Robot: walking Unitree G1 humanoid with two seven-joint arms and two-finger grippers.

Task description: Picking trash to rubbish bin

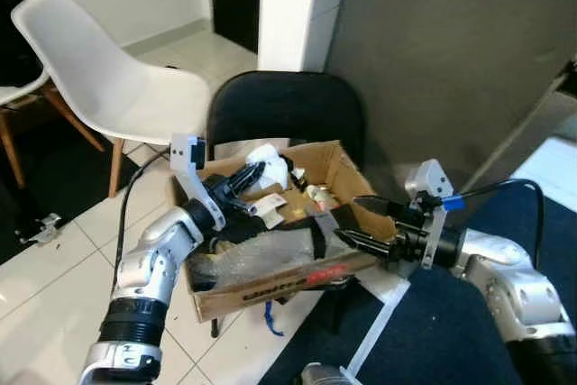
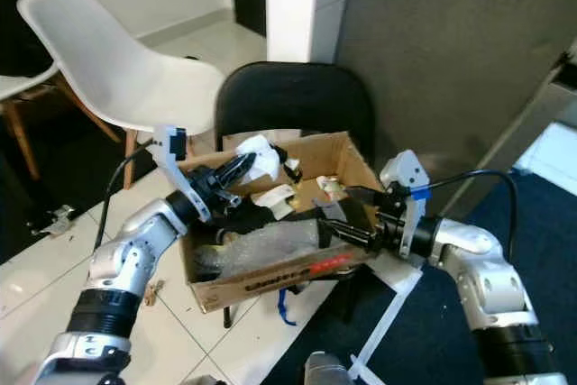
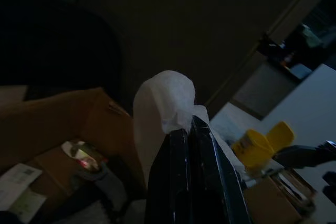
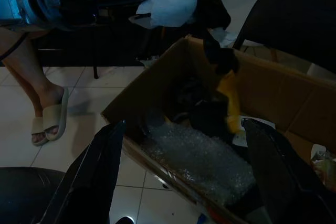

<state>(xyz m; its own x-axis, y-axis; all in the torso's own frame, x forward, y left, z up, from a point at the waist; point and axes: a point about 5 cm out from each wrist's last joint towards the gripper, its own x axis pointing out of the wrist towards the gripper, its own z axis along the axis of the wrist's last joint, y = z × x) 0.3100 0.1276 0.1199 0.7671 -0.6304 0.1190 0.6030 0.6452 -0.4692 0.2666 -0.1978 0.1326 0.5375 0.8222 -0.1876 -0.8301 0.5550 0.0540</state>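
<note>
White tissue wad (image 1: 267,158) is pinched above the cardboard box (image 1: 335,161) by the left gripper (image 1: 245,178); released early, it could be dropped outside. Right gripper (image 1: 361,219) is spread wide.

One cardboard box (image 1: 270,290), one white tissue wad (image 1: 266,158), one bubble-wrap roll (image 1: 257,254), three chairs, one black (image 1: 287,105) and two white (image 1: 99,69), two grippers, left (image 1: 257,172), right (image 1: 356,218).

Box (image 1: 270,290) hides black chair's seat (image 1: 287,110)
</note>
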